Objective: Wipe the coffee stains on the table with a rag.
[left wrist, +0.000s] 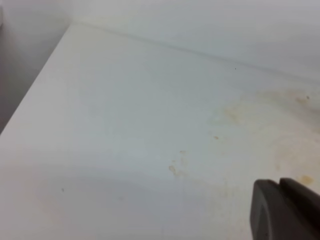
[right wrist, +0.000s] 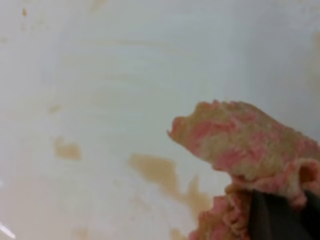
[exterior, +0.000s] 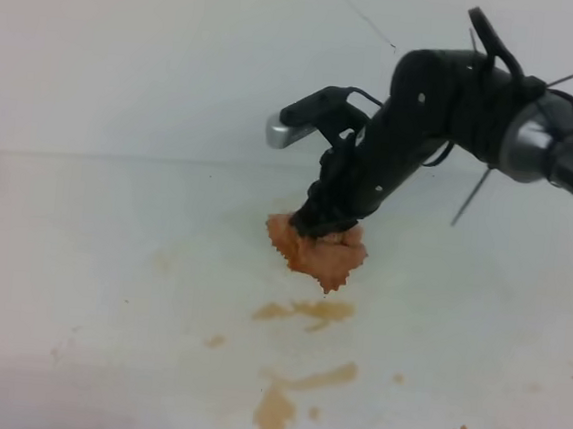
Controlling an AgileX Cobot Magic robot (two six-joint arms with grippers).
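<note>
Soft, even, diffuse light is seen in all three views, with no hard glare. In the exterior high view, the desk (exterior: 82, 257) is rendered bright and slightly washed out, a darker band is cast along its near edge, and only a faint shadow is laid beneath the rag (exterior: 318, 252). Mild softness is noted throughout, and the coffee stains (exterior: 303, 311) are shown with fuzzy edges. The left wrist view is dimmer and cooler, with a broad grey shadow spread across the lower left. The right wrist view is only slightly soft and not overexposed towards the top; the cloth's texture is clearly shown there.
</note>
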